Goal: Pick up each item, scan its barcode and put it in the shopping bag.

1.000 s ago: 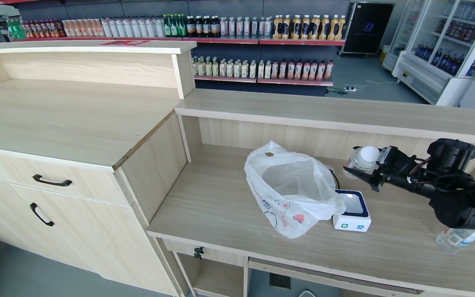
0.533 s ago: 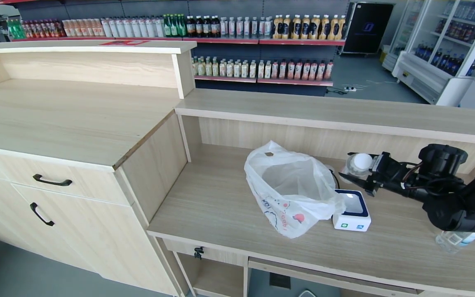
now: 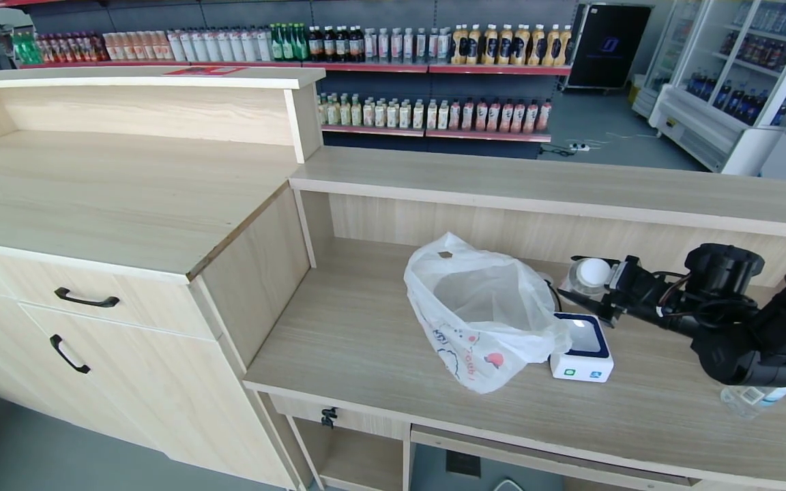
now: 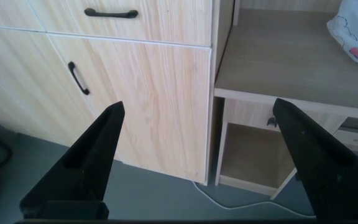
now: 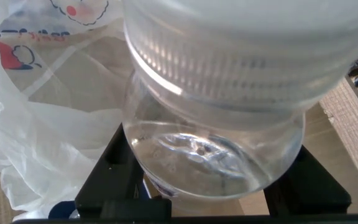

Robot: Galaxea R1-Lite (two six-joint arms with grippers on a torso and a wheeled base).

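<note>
Woodgrain counter [image 3: 366, 327]; right gripper [image 3: 570, 278] clamps clear ribbed bottle [image 3: 594, 273]; left gripper [image 4: 197, 107] spread apart

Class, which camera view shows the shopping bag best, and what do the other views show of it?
The head view: the whole shopping bag stands on the counter, mouth open. The right wrist view catches some crumpled folds past the bottle; the left wrist view, one printed corner.

— The white plastic shopping bag [image 3: 482, 314]?
— On the pale wooden tabletop [image 3: 359, 341], touching the white square scanner [image 3: 583, 358] on its right.
— The clear plastic bottle [image 3: 591, 274]?
— In the right end effector [image 3: 580, 290], behind the scanner.
</note>
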